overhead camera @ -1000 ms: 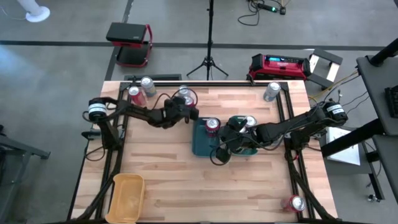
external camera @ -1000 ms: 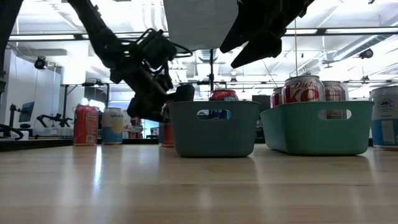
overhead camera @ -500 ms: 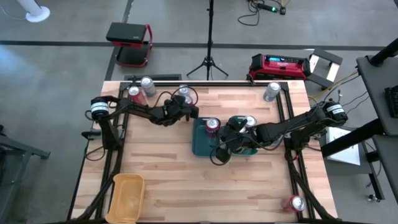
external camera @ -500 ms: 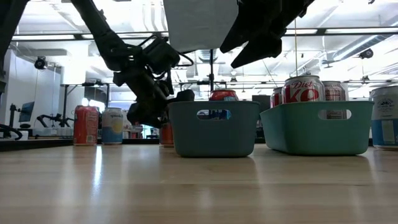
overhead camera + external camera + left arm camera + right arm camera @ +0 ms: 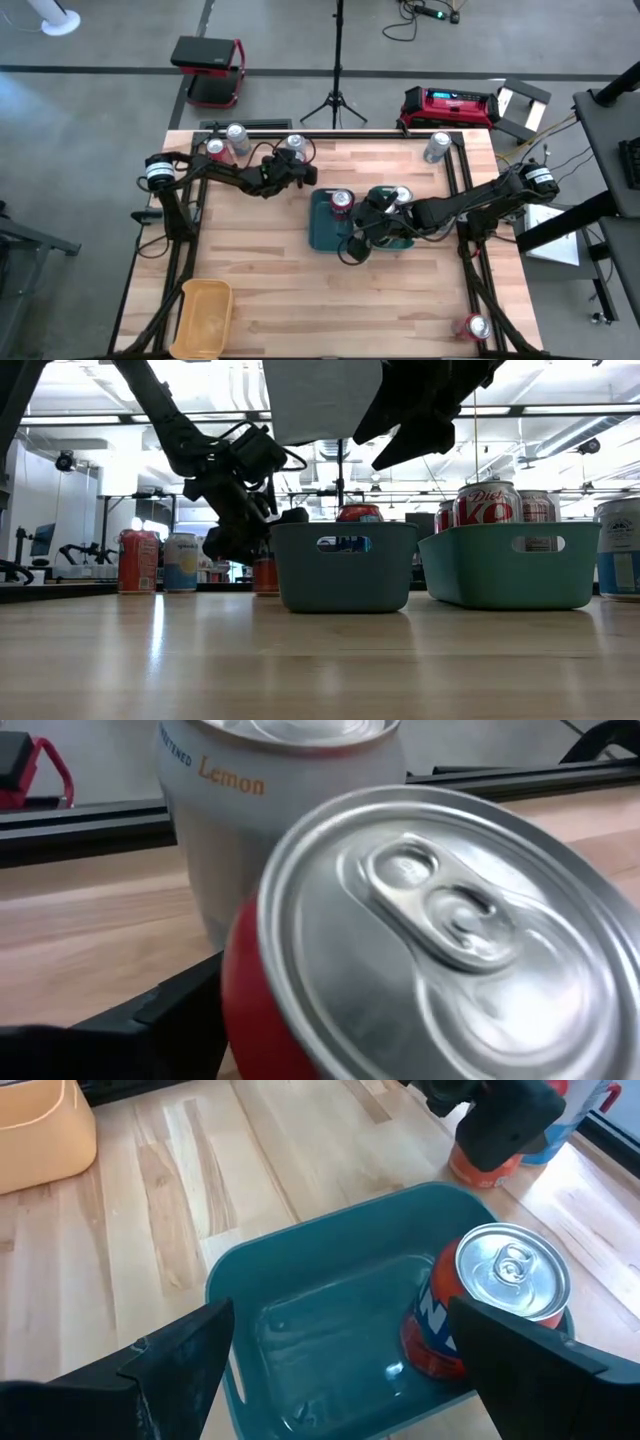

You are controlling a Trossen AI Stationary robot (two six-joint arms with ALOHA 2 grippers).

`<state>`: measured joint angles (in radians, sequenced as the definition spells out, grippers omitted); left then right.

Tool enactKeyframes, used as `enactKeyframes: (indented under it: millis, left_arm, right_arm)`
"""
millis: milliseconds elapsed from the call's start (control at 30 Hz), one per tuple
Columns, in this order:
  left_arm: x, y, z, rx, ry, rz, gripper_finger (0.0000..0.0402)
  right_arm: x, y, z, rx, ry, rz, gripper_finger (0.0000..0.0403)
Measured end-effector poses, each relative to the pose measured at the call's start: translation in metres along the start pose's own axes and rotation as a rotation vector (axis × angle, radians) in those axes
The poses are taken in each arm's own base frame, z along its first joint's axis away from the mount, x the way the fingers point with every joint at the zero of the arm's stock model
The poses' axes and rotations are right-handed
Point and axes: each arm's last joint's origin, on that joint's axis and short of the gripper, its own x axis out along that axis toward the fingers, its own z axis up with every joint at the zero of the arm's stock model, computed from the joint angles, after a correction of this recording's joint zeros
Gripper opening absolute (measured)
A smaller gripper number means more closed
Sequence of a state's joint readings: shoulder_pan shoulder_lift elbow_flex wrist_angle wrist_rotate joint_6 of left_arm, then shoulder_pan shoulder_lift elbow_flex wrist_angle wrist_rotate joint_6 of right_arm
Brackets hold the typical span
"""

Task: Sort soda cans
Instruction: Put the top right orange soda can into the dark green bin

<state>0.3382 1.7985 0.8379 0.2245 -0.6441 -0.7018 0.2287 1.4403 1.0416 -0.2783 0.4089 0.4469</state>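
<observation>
A red soda can (image 5: pixel 400 950) with a silver top stands on the table (image 5: pixel 270 270) beside a silver lemon can (image 5: pixel 280 810), near the far edge. My left gripper (image 5: pixel 292 170) is low over the red can (image 5: pixel 265 574), open, with one dark finger (image 5: pixel 165 1015) beside the can's wall. My right gripper (image 5: pixel 340 1350) hangs open above the left teal tray (image 5: pixel 300 1250), which holds one red can (image 5: pixel 490 1305). The right teal tray (image 5: pixel 510 565) holds several cans (image 5: pixel 487 505). My left gripper comes down on the red can slanting from above and from the table's left. One finger lies along the can's side (image 5: pixel 235 990). I cannot tell whether it touches. The can stands upright on the table.
A red can (image 5: pixel 213 150) and a silver can (image 5: pixel 238 136) stand at the far left corner. Another silver can (image 5: pixel 437 147) is at the far right, and a red one (image 5: pixel 473 326) at the near right corner. A yellow tray (image 5: pixel 205 315) sits near left.
My left gripper has gone toward the table's far edge and a little left, closing in on the red can beside the lemon can. The cans have stayed in place.
</observation>
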Motion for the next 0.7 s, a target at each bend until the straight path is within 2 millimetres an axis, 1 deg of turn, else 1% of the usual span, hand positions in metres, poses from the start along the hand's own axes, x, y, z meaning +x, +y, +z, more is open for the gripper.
enactKeyframes:
  millis: [200,267,333,433,600,700]
  left_arm:
    - [-0.003,-0.001,0.001,0.01,0.027,-0.025,0.0288]
    - [-0.009,-0.002,0.001,0.023,0.041,-0.037,0.0284]
    - [-0.019,-0.004,0.002,0.046,0.062,-0.062,0.0284]
    - [-0.041,-0.008,0.012,0.071,0.052,-0.104,0.0284]
    - [-0.09,-0.012,0.028,0.127,-0.004,-0.153,0.0284]
    - [-0.122,-0.015,0.039,0.132,-0.051,-0.249,0.0284]
  right_arm:
    - [0.0,0.001,0.0,0.0,0.011,0.023,0.0361]
    - [0.0,0.001,0.0,-0.001,0.012,0.024,0.0361]
    - [0.0,0.001,0.0,-0.002,0.012,0.024,0.0361]
    - [0.0,0.001,0.0,-0.011,0.007,0.026,0.0361]
    - [-0.001,0.001,0.001,-0.041,0.001,0.028,0.0361]
    - [-0.003,0.002,0.003,-0.054,-0.021,0.037,0.0361]
